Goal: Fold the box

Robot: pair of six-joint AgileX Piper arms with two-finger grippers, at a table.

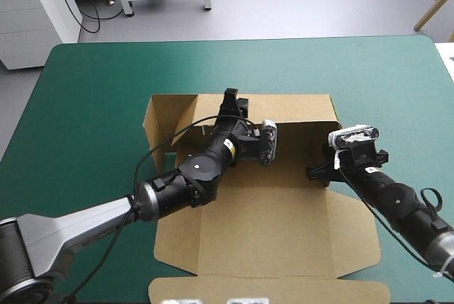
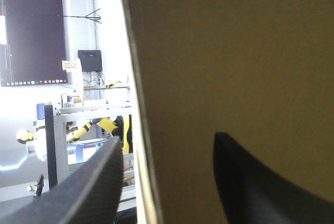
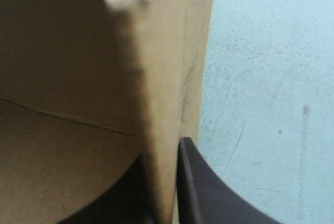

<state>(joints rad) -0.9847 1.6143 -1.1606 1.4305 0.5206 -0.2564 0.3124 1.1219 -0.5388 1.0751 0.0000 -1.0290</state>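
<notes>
While box (image 1: 284,173) sits mid-worktop (image 1: 92,91), far walls up, lid (image 1: 269,244) flat toward near edge, both hands are at walls. Left hand (image 2: 167,138) spread wide, straddling far wall (image 1: 291,109), gripping nothing. Right hand (image 3: 162,153) pinched nearly closed on right wall (image 3: 172,51), board between fingers (image 3: 209,192). Judgement: board light, stiff, springy at creases, so walls likely to flop back once released. Thin edge may crush under hard squeeze. Best hold: wall's top edge near corner, pressing along creases, not mid-panel.
</notes>
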